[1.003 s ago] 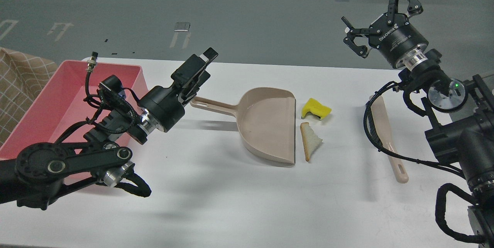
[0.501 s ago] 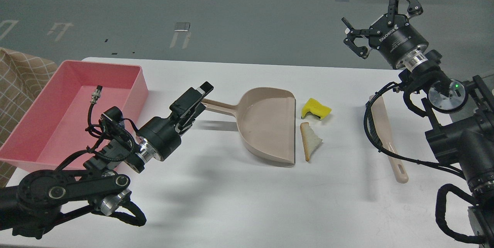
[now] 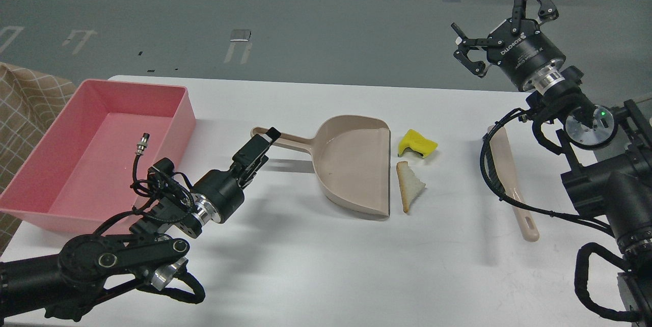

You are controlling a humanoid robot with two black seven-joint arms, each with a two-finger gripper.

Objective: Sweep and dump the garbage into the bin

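A beige dustpan (image 3: 351, 164) lies on the white table (image 3: 326, 266), with its handle (image 3: 288, 139) pointing left and its open mouth facing right. A yellow scrap (image 3: 416, 143) and a slice of bread (image 3: 409, 184) lie just right of the mouth. A beige brush handle (image 3: 514, 189) lies further right, partly behind my right arm's cables. The pink bin (image 3: 91, 164) stands at the left and looks empty. My left gripper (image 3: 265, 141) is low at the end of the dustpan handle; its fingers cannot be told apart. My right gripper (image 3: 496, 14) is open and empty, raised above the table's far right.
A brown checked fabric (image 3: 25, 103) lies beyond the bin at the left edge. The grey floor lies past the table's far edge. My right arm's body fills the right side of the table.
My left gripper has come down to the end of the dustpan handle. The right arm, dustpan and scraps have not moved.
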